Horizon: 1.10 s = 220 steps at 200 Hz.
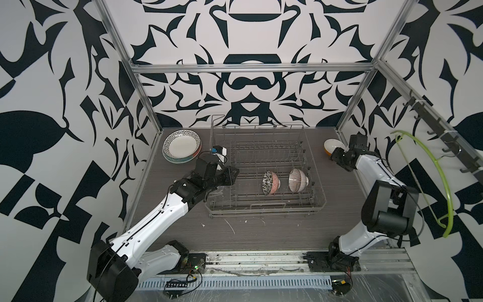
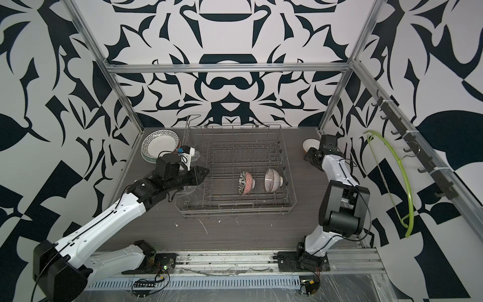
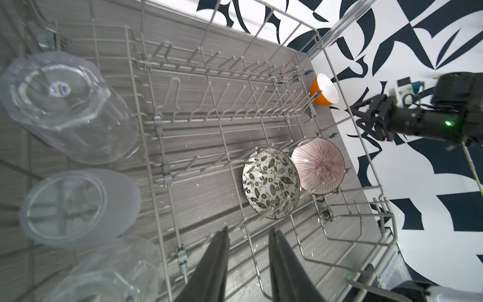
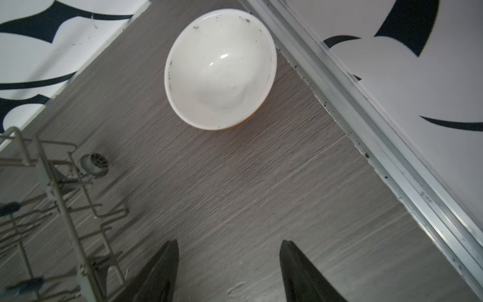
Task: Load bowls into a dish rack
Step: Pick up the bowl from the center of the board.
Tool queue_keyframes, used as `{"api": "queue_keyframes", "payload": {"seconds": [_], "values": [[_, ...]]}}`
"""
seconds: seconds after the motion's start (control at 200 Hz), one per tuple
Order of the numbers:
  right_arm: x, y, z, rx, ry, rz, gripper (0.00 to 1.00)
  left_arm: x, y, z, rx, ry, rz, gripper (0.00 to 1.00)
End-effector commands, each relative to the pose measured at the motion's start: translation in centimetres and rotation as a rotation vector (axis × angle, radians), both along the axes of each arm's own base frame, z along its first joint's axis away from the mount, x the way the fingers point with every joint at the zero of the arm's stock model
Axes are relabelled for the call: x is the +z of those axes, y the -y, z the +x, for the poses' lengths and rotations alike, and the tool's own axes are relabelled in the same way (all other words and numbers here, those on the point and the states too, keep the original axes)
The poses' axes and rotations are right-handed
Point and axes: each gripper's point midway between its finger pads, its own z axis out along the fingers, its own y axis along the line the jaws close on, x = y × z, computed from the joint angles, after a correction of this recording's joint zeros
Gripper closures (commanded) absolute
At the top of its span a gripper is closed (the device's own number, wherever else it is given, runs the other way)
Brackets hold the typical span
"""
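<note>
High top views overlook all; close wrist views share the dish rack [image 3: 224,120].

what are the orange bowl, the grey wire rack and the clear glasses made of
Orange bowl with white inside: likely glazed ceramic; glossy highlight, dark specks on rim.
Grey wire dish rack: probably coated metal; matt, thin bent rods.
Clear faceted drinking glass: glass or hard plastic; transparent, shiny.

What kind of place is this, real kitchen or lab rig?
Looks like a lab robot cell, not a kitchen: aluminium frame, printed black-and-white walls, dish rack on a table.
</note>
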Motion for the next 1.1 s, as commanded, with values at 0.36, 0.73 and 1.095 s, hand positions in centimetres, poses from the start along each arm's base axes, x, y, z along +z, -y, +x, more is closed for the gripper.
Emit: {"api": "queue_keyframes", "payload": {"seconds": [0.36, 0.73, 1.095], "values": [[0.0, 4.9, 6.6, -0.005, 0.082, 0.133, 0.38, -0.8, -0.4, 0.5, 0.038, 0.001, 0.015, 0.68], [-2.5, 5.7, 8.8, 0.019, 0.046, 0.151, 0.41, -1.4, -0.4, 0.6, 0.040, -0.003, 0.028, 0.68], [-4.1, 5.5, 9.0, 0.020, 0.020, 0.174, 0.60, -2.1, 0.1, 0.9, 0.028, -0.015, 0.033, 0.68]]}}
